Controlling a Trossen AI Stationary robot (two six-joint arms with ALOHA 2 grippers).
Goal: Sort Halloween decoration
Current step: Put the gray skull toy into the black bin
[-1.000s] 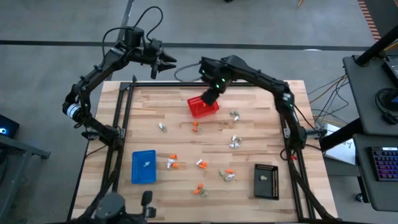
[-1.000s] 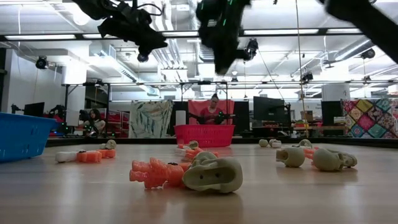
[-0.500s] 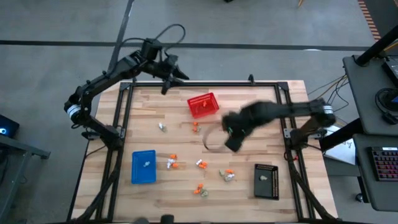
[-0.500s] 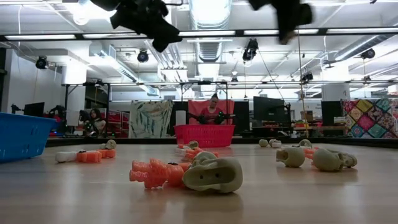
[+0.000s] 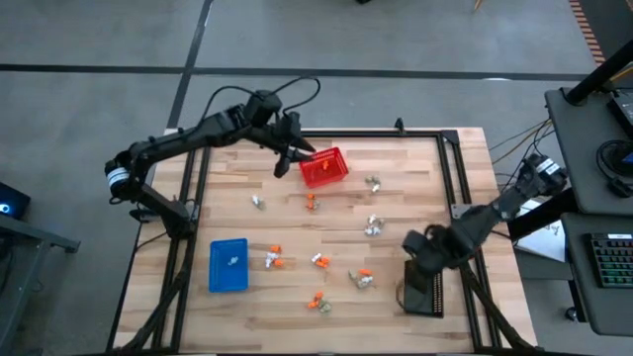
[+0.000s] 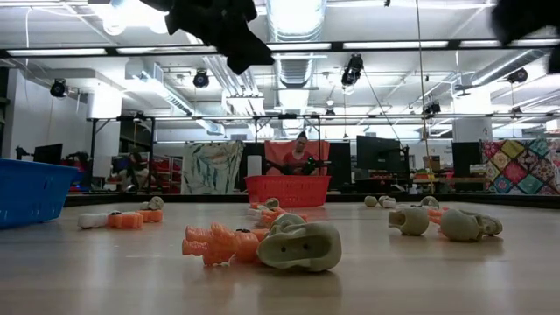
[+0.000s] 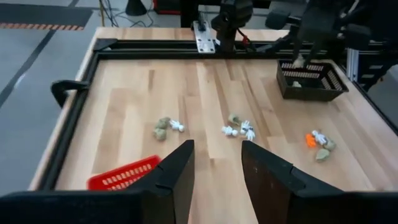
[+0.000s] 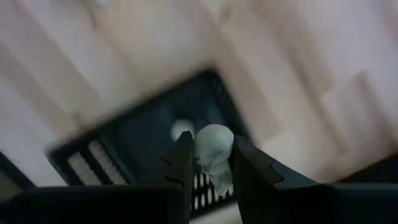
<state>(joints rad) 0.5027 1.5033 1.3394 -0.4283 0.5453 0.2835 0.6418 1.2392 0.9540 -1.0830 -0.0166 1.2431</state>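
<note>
Over the black tray (image 5: 423, 289) near the table's front right corner, the right gripper (image 8: 210, 163) pinches a pale skull trinket (image 8: 213, 148), seemingly light, rigid and slippery, best held across its rounded sides; the left gripper (image 7: 214, 163), half-open and empty, hovers by the red basket (image 5: 323, 168).

- Table (image 5: 396, 198): pale wood planks, matt, in a black metal frame
- Red basket (image 5: 323, 168): plastic mesh
- Blue tray (image 5: 228, 265): smooth plastic
- Skull trinket (image 6: 299, 245): smooth, faintly glossy plastic

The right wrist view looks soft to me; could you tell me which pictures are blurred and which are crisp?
Right wrist view: motion-smeared, the black tray and wood streaked, the pale trinket between the jaws still recognisable. Low view: near trinkets sharp, ceiling lights glaring. High and left wrist views: crisp, evenly lit.
</note>
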